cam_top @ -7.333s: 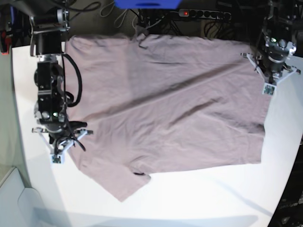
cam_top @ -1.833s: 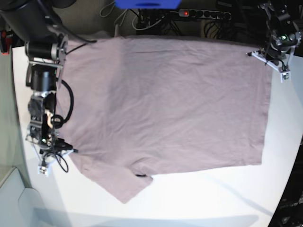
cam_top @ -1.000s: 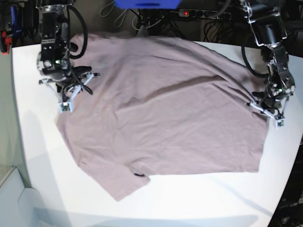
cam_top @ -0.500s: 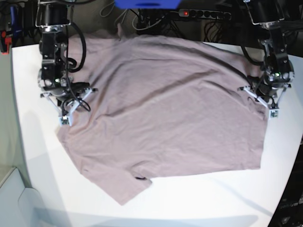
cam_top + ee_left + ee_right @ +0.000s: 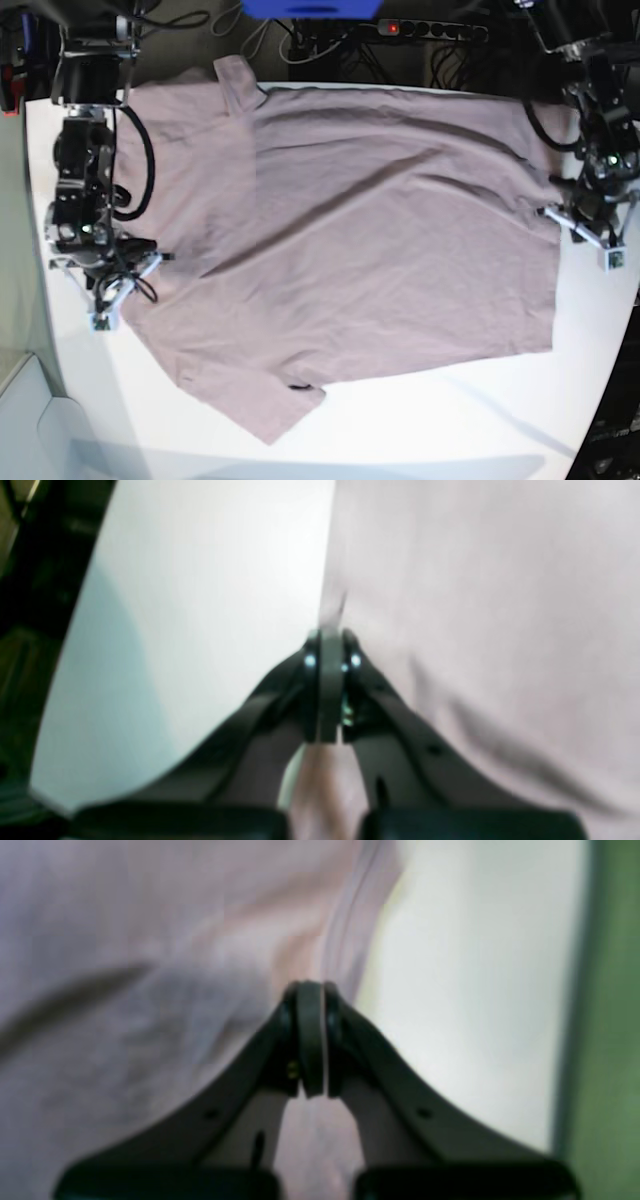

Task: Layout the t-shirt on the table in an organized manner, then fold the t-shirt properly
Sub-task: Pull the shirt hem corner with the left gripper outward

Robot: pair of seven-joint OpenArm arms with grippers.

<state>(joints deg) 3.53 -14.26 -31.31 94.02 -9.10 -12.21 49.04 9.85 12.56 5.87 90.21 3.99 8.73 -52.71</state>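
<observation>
Both grippers, left (image 5: pixel 327 645) and right (image 5: pixel 310 997), are pinching the wrinkly mauve cotton t-shirt (image 5: pixel 380 220); tensioning evenly should be flattening it.

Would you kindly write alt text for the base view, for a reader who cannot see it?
A dusty mauve t-shirt lies spread and wrinkled across a glossy white table, seen from above. Two black robot arms pinch its opposite edges, the right tool at the picture's left and the left tool at its right. One sleeve points toward the near edge.
</observation>
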